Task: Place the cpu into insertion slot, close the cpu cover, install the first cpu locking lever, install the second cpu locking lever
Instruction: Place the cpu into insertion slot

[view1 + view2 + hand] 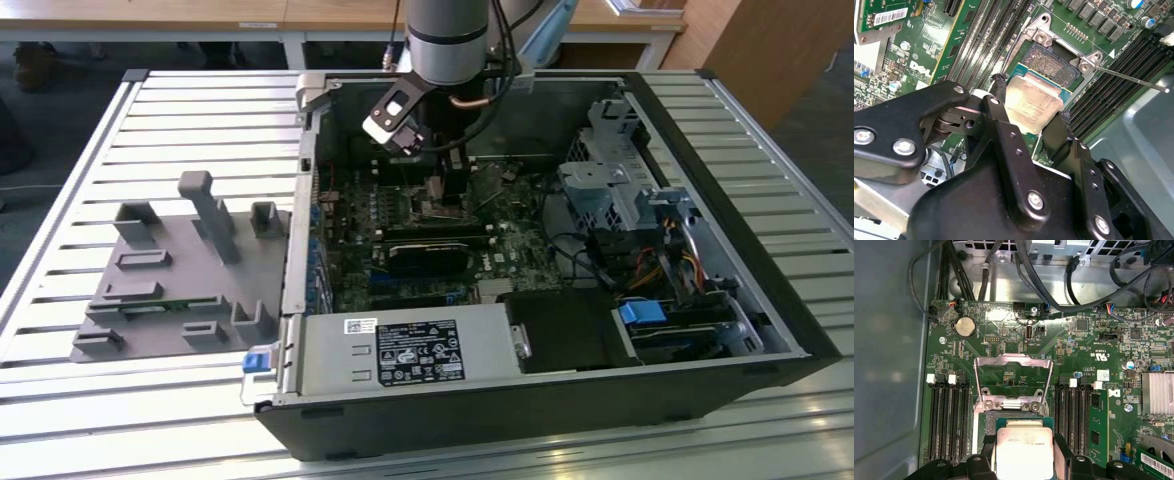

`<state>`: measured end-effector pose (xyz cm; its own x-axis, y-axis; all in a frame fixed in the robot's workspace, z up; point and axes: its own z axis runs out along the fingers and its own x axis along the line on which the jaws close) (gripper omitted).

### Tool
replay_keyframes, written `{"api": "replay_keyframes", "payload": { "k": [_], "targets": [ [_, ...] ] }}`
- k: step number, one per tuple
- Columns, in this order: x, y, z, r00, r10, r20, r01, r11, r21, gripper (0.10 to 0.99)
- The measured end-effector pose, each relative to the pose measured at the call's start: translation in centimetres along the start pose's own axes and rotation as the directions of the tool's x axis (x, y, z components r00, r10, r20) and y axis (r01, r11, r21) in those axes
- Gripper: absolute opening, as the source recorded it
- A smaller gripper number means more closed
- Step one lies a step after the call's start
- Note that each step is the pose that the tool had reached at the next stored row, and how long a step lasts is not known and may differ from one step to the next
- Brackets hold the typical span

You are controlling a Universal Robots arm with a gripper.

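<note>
My gripper (1031, 100) is shut on the cpu (1033, 106), a silver-topped square chip with a thin green rim, pinched at two opposite edges by the black fingers (999, 92). The chip hangs just over the insertion slot (1053, 64) and covers its near part; whether it touches I cannot tell. In the first wrist view the cpu (1024, 450) sits between the fingers (985, 447), with the slot's edge (1019, 418) showing beyond it. The cpu cover (1013, 369), a silvery frame, is swung open past the slot. A thin locking lever (1134, 80) sticks out sideways. In the exterior view the gripper (445, 195) reaches down into the open computer case.
Black memory slots (949, 420) flank the socket on both sides. A grey power supply box (400, 352) fills the case's near corner, and a long black block (430, 245) lies beside the socket. A drive cage with cables (614, 190) stands at the exterior view's right. A grey fixture (174, 270) rests on the slatted table.
</note>
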<state>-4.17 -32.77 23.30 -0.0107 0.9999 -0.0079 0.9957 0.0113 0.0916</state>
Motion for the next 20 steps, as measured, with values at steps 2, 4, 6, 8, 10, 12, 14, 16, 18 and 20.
{"api": "replay_keyframes", "payload": {
  "k": [2, 4, 6, 8, 10, 12, 14, 16, 18, 20],
  "targets": [
    [0.00, -0.01, 0.12, 1.0000, 0.000, 0.0000, 0.000, 1.0000, 0.000, 0.541],
    [0.00, -0.02, 0.16, 1.0000, 0.000, 0.0000, 0.000, 1.0000, 0.000, 0.541],
    [0.00, -0.02, 0.20, 1.0000, 0.000, 0.0000, 0.000, 1.0000, 0.000, 0.541],
    [0.00, -0.02, 0.24, 1.0000, 0.000, 0.0001, 0.000, 1.0000, 0.000, 0.541],
    [0.00, -0.03, 0.28, 1.0000, 0.000, 0.0000, 0.000, 1.0000, 0.000, 0.541],
    [0.00, -0.03, 0.31, 1.0000, 0.000, 0.0000, 0.000, 1.0000, 0.000, 0.541],
    [0.00, -0.04, 0.40, 1.0000, 0.000, 0.0001, 0.000, 1.0000, 0.000, 0.541],
    [0.00, -0.04, 0.47, 1.0000, 0.000, 0.0000, 0.000, 1.0000, 0.000, 0.541],
    [0.00, -0.05, 0.51, 1.0000, 0.000, 0.0000, 0.000, 1.0000, 0.000, 0.541],
    [0.00, -0.07, 0.76, 1.0000, 0.000, 0.0001, 0.000, 1.0000, 0.000, 0.541]
  ]
}}
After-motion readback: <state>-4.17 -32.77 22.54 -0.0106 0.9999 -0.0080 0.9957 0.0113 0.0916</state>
